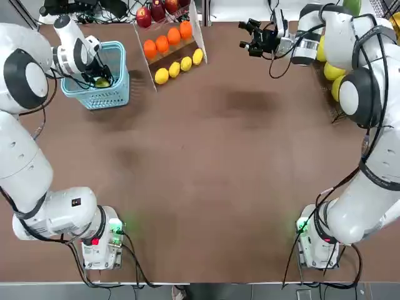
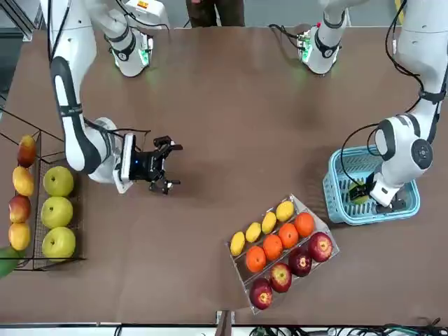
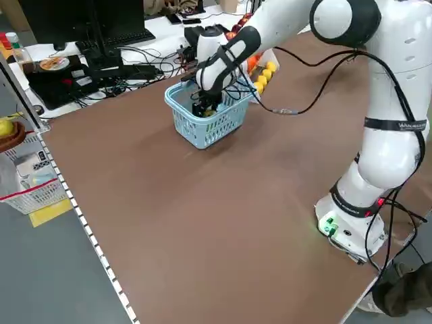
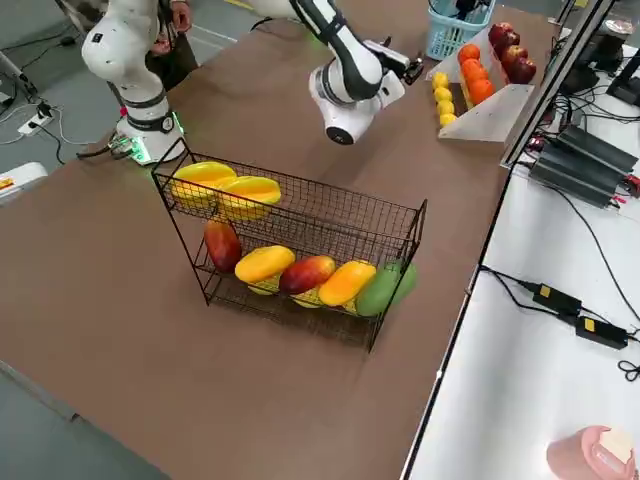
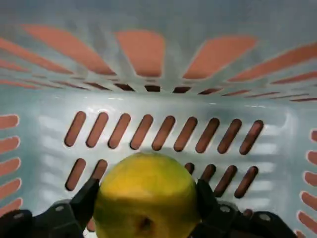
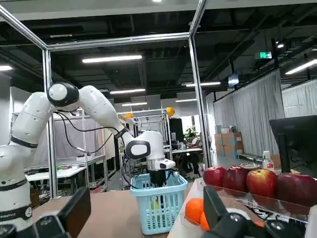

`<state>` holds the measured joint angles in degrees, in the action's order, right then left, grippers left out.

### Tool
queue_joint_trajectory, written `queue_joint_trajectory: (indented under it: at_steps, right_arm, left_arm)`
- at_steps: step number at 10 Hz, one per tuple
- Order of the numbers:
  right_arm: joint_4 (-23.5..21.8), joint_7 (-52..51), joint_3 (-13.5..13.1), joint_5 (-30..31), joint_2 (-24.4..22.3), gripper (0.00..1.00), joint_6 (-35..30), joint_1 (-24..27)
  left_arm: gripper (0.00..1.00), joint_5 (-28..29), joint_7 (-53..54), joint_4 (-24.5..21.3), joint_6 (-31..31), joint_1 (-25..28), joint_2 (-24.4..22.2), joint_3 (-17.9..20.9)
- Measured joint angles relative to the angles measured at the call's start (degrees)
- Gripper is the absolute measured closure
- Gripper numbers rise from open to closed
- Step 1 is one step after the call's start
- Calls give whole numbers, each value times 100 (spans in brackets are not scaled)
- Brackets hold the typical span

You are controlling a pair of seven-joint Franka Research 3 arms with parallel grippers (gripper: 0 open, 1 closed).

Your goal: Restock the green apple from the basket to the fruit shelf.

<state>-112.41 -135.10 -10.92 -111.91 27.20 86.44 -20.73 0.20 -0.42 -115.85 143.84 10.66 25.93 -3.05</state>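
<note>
Grasping step: the left gripper (image 5: 143, 218) reaches down inside the basket (image 1: 119, 53), which stands at the table's (image 1: 206, 175) far left corner, and its two fingers (image 5: 84, 201) press either side of the green apple (image 5: 146, 196).
Apple location: low in the basket, near its floor, partly hidden under the left wrist when seen from overhead (image 1: 102, 82).
Doing it well: lifting straight up looks safest, so the fruit clears the thick rim before any sideways travel. The smooth round skin could roll between the pads, so the grip should stay centred on the widest part.
Destination: the fruit shelf (image 4: 300, 225) stands along the table's right edge, well apart from the basket, so a long carry or a handover seems likely.
Right gripper (image 2: 164, 164): parked in the air above the table near the shelf, fingers spread wide with nothing between them.
Left wrist view only: shows the pads touching the apple and the slotted basket floor.
Right side view: shows the shelf's tiers of yellow and red fruit.
Front view: shows the tilted fruit stand (image 2: 283, 245) beside the basket.
</note>
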Motion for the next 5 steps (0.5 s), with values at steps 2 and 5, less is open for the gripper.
queue_joint_trajectory:
  at_steps: [2,5]
  right_arm:
    - [-1,-19,-1,-2,39,0,-7,-2]
    - [-7,-78,4,-2,43,0,-8,-108]
  left_arm:
    - [15,0,0,104,-747,1,-482,-1]
    - [15,0,0,386,-1795,-1,-1317,-12]
